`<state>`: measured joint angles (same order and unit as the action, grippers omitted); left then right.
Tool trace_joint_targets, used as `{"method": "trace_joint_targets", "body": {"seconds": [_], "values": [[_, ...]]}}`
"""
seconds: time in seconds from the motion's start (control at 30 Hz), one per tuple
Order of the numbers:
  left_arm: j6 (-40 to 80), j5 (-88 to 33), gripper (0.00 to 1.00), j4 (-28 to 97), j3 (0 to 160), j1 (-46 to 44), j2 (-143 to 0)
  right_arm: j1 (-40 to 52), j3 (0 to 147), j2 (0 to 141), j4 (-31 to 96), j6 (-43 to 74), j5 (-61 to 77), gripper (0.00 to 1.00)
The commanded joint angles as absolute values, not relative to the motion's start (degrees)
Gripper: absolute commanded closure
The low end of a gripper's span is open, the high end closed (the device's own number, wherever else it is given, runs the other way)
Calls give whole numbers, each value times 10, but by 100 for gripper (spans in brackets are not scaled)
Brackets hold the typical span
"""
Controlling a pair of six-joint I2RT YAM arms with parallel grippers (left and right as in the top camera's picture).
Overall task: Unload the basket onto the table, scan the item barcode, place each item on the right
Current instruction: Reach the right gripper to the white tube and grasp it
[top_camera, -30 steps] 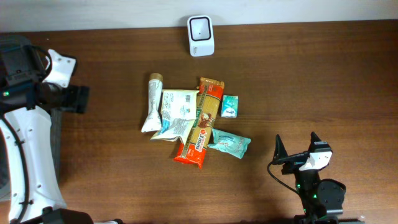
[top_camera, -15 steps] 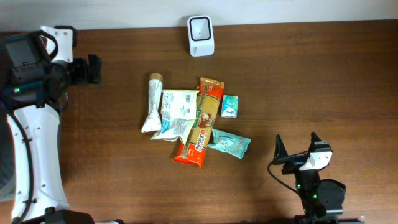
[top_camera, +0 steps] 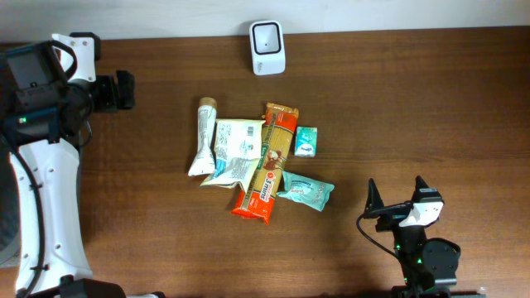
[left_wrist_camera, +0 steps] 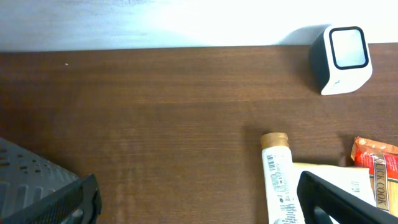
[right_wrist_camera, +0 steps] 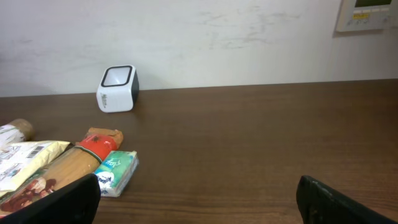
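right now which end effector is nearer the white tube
Left. The left end effector is a short way from the white tube; the right end effector lies beyond the packets.

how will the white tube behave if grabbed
The white tube looks soft-walled, so it would probably dent when squeezed. Its flattened crimped end should keep it from rolling. The pale packet beside it may shift too.

Dark wood-grain worktop abuts a plain off-white, faintly scuffed wall along its far edge. Pale control panel is mounted on the wall above the worktop.
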<state>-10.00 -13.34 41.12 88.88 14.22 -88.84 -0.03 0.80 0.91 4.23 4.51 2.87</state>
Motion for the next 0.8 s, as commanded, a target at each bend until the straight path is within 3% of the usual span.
{"method": "trace_joint_targets", "body": {"seconds": [0.0,0.17,0.37,0.57,0.77], "values": [[-95,-142,1,412,891,144,-881,-4,8,6,41,51,48,1],[-95,-142,1,412,891,144,-881,-4,70,38,43,51,59,1],[-95,-142,1,412,891,144,-881,-4,228,230,74,51,154,2],[-95,-142,1,412,891,144,-881,-4,445,431,223,51,221,2],[-95,-142,0,412,891,144,-881,-4,710,653,453,47,239,2]]}}
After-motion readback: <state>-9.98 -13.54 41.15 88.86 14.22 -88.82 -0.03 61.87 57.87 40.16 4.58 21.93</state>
